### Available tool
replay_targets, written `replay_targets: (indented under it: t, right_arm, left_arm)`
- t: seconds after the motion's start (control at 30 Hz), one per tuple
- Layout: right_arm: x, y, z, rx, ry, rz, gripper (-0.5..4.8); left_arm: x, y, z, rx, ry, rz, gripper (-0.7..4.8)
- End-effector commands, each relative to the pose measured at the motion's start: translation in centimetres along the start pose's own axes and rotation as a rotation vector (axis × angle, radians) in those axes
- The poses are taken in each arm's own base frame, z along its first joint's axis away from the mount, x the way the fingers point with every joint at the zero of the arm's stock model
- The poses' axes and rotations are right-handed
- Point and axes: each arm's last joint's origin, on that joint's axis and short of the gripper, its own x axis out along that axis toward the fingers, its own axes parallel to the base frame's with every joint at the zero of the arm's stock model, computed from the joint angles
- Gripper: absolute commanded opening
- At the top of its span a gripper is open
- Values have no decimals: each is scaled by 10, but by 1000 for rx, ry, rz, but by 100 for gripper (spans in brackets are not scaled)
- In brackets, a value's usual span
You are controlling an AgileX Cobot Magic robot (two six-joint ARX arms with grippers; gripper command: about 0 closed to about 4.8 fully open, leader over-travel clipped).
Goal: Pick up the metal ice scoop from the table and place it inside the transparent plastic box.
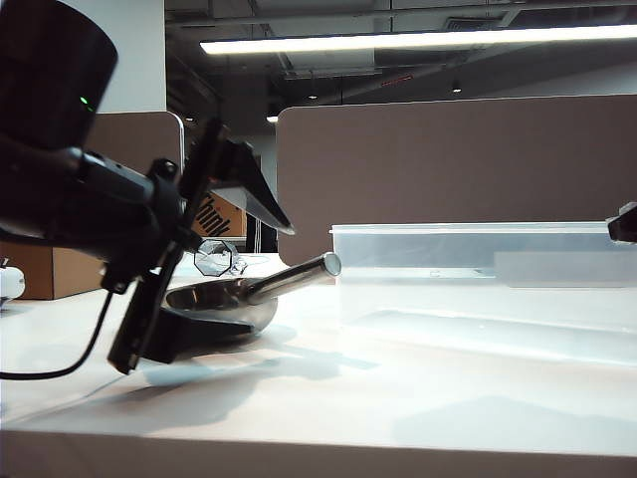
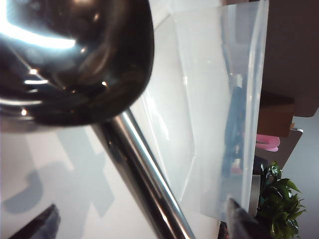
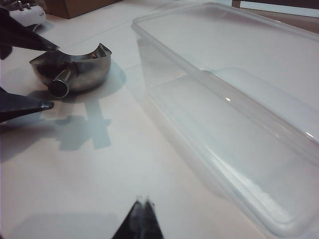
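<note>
Scoop [image 3: 75,69] lies between open left claw [image 3: 40,74]; right claw [image 3: 142,219] shut.

white table [image 1: 328,398]: metal ice scoop [image 1: 239,299] lying on it, just beside transparent plastic box [image 1: 488,289], handle twd box.

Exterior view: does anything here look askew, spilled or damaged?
Nothing stands out. The shiny steel ice scoop rests on the white table, handle propped up toward the empty clear plastic box. Open left gripper straddles it; shut right gripper hangs back.
</note>
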Motion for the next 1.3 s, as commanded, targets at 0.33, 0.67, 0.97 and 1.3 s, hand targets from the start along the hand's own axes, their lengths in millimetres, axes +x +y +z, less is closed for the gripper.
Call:
replay_targets:
  t: [0.33,0.67,0.97,1.3]
  right_arm:
    - [0,0,2,-4,-18,2,-1]
    - [0,0,2,-4,-19,2,-1]
    - [0,0,2,-4,-19,2,-1]
    - [-1,0,3,-5,-29,3,-1]
  left_arm:
    - [27,-7,6,-15,-21,-23,422]
    - [28,-6,6,5,-31,-18,267]
    - [29,-3,7,26,-71,1,197]
    - [30,-1,7,25,-83,12,101]
